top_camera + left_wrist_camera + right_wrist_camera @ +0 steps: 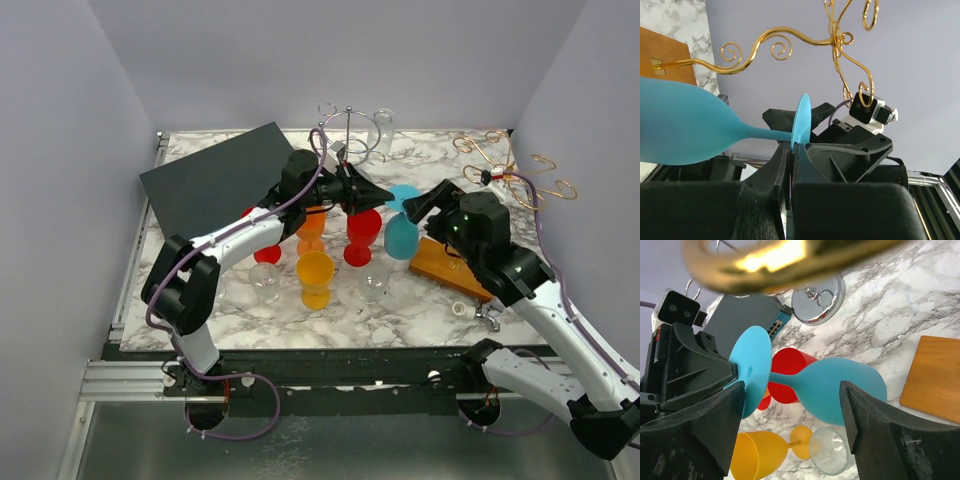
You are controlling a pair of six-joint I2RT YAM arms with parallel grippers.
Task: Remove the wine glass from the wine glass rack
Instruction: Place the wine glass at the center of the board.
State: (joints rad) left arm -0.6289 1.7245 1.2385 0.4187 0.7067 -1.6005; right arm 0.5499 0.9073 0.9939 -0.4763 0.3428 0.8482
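Note:
A blue wine glass (pixel 401 236) hangs in the air upside down, clear of the gold wire rack (pixel 512 172). My left gripper (pixel 378 194) is shut on the rim of its round foot; the left wrist view shows the fingertips (pixel 792 147) pinching the foot's edge (pixel 801 122), with the bowl (pixel 685 125) to the left and the gold rack (pixel 837 40) behind. My right gripper (pixel 430 205) is open. In the right wrist view (pixel 792 405) the blue glass (pixel 840 390) lies between its spread fingers, and no contact shows.
The gold rack stands on a wooden base (pixel 448 266) at the right. A chrome rack (pixel 348 130) with a clear glass (pixel 382 125) stands at the back. Red (pixel 362 235), yellow (pixel 315 277), orange and clear glasses stand mid-table. A dark board (pixel 225 175) lies back left.

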